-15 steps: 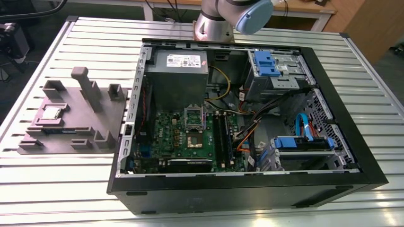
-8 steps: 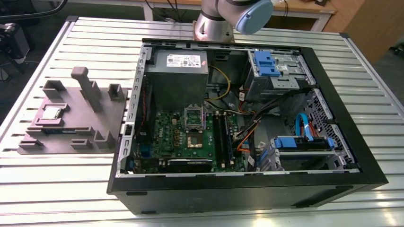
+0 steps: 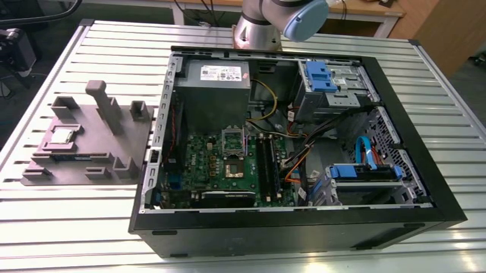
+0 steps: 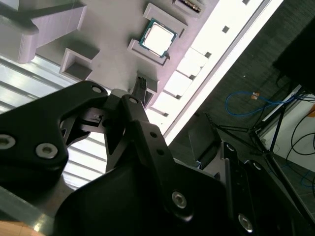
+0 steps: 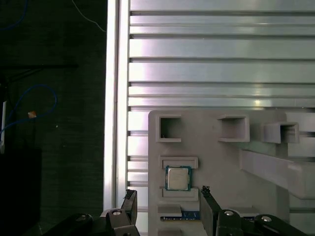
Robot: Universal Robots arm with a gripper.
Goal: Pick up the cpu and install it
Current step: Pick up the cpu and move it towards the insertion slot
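While its fingers (image 5: 129, 202) stand spread with nothing held, the gripper (image 5: 167, 196) hovers over the cpu (image 5: 177, 178), apparently not touching it. That chip lies flat in a shallow pocket of a grey holder block (image 5: 221, 167) on the slatted metal table (image 5: 221, 69). In the exterior view, the open computer case (image 3: 425, 193) sits just beside the block.

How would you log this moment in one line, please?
cpu: lying in grey holder, outside computer case | gripper: open, empty, above holder near cpu | picked up: no | installed: no
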